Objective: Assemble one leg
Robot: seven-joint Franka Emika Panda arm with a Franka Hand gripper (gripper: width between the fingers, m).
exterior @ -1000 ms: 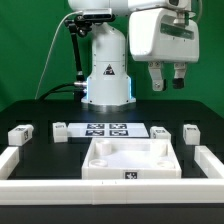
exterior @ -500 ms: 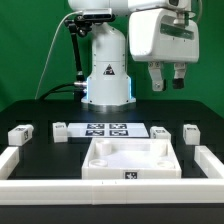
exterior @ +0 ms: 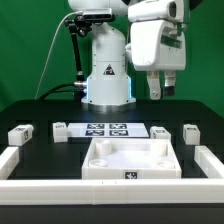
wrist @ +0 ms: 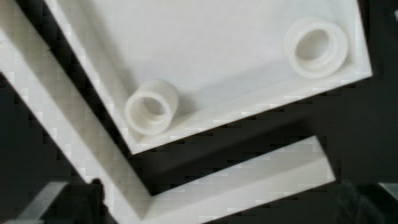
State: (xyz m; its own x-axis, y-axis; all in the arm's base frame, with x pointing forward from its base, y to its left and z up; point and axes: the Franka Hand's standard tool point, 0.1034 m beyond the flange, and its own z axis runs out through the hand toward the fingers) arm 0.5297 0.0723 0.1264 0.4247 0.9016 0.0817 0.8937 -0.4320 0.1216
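Since the earlier frames, the end effector (exterior: pixel 162 92) has shifted toward the exterior view's left and sits slightly lower; all parts on the counter (exterior: pixel 45 152) are unchanged.

1. End effector state: the two fingers stand apart with nothing between them. It hangs in the air, well above the counter and touching no part.
2. Task parts: four legs rest on the counter, none gripped.
   - First leg (exterior: pixel 160 131): almost directly below the end effector, well apart from it.
   - Second leg (exterior: pixel 190 132): below the end effector, toward the exterior view's right.
   - Third leg (exterior: pixel 61 129) and fourth leg (exterior: pixel 20 133): below and far toward the exterior view's left.
3. Marker board (exterior: pixel 105 129): flat on the counter, below the end effector toward the exterior view's left, between the third leg and the first leg.
4. Square tabletop (exterior: pixel 105 172): below the end effector and nearer the camera. The wrist view shows its white surface (wrist: pixel 231 60) with two round sockets (wrist: pixel 151 108) (wrist: pixel 320 45).
5. White border rail (exterior: pixel 100 191): runs along the counter edge, nearer the camera than the square tabletop.
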